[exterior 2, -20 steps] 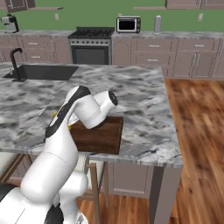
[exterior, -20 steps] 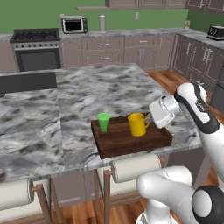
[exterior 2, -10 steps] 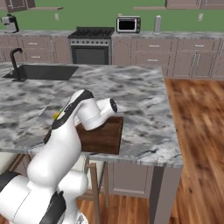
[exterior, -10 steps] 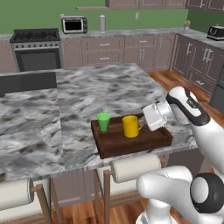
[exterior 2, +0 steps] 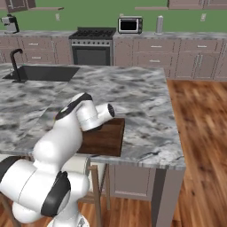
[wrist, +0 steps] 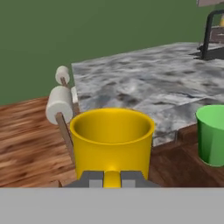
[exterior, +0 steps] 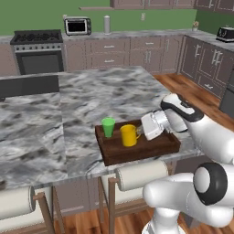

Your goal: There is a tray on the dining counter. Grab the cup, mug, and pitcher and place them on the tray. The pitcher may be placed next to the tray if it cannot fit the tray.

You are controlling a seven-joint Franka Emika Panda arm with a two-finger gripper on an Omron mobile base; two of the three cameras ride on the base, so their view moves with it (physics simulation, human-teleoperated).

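Observation:
The yellow mug (exterior: 128,135) sits low in the dark wooden tray (exterior: 157,145), just right of the green cup (exterior: 108,127), which stands at the tray's far left corner. My gripper (exterior: 140,133) reaches in from the right and is shut on the mug's handle. In the hand view the mug (wrist: 111,140) is right ahead, its handle pinched between my gripper (wrist: 112,178) fingertips, with the cup (wrist: 212,133) to the right. The tray (exterior 2: 106,137) lies near the front edge of the marble dining counter (exterior: 91,96). Whether the mug touches the tray floor I cannot tell. The pitcher is out of view.
Padded stool backs (exterior: 137,176) stand below the counter's front edge. A sink (exterior 2: 40,73) is set into the counter to the left. A stove (exterior: 36,52) and a toaster oven (exterior: 77,26) line the back wall, and wooden floor lies to the right.
My gripper has carried the mug left and down, from above the tray's right half to a spot beside the cup. The cup and tray stayed put.

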